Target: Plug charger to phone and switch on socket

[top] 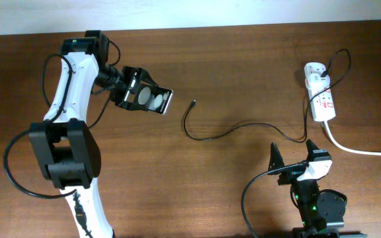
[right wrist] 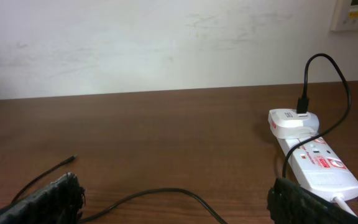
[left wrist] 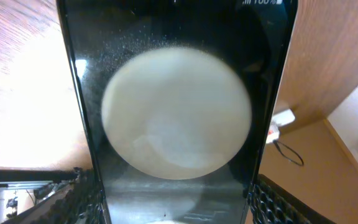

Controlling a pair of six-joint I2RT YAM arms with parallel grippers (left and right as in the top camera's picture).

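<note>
My left gripper [top: 136,92] is shut on the black phone [top: 153,100] and holds it above the table's left half. In the left wrist view the phone [left wrist: 176,112] fills the frame, one white round shape on it, clamped between the fingers [left wrist: 277,202]. The charger, a thin black cable [top: 225,135], lies across the middle; its plug tip [top: 194,103] rests right of the phone, apart from it. The cable ends at a white adapter [top: 315,71] on the white socket [top: 323,100]. My right gripper [top: 293,152] stands open near the front, empty, with the cable [right wrist: 166,193] before it.
A thick white cord [top: 362,151] runs from the socket off the right edge. In the right wrist view the socket [right wrist: 319,167] and adapter [right wrist: 293,122] sit at the right, the plug tip [right wrist: 72,159] at the left, a white wall behind the table's far edge.
</note>
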